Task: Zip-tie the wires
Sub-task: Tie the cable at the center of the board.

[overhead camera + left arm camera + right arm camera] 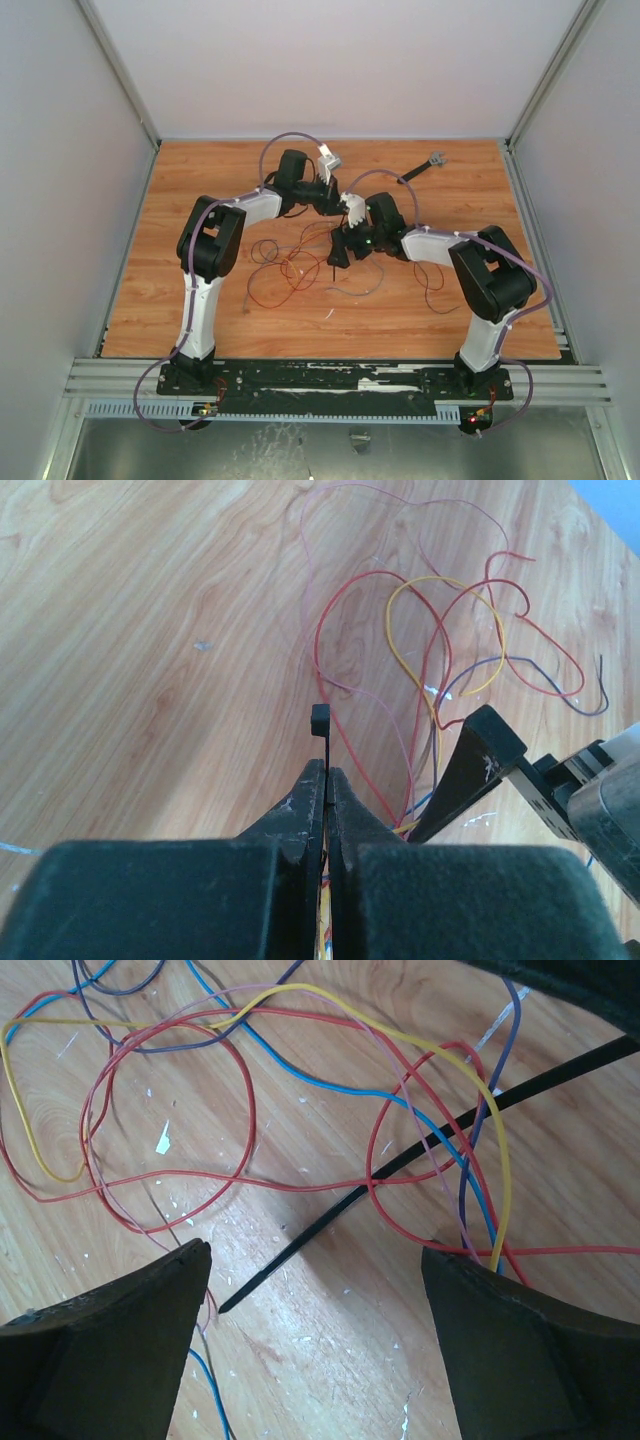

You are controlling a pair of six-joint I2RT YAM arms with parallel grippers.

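The wires (285, 265) lie as a loose tangle on the wooden table (180, 300), red with yellow, blue and purple strands (200, 1090). My left gripper (327, 770) is shut on the zip tie (320, 720), whose square head sticks up just past the fingertips. The thin black strip of the zip tie (420, 1155) runs under several wire loops, and its pointed end lies between the wide-open jaws of my right gripper (315, 1260). From above, both grippers meet over the tangle, the left gripper (338, 205) just behind the right gripper (342, 252).
A short black tool with a grey head (425, 165) lies at the back right of the table. More wire loops (432, 285) trail under the right arm. Grey walls enclose the table on three sides.
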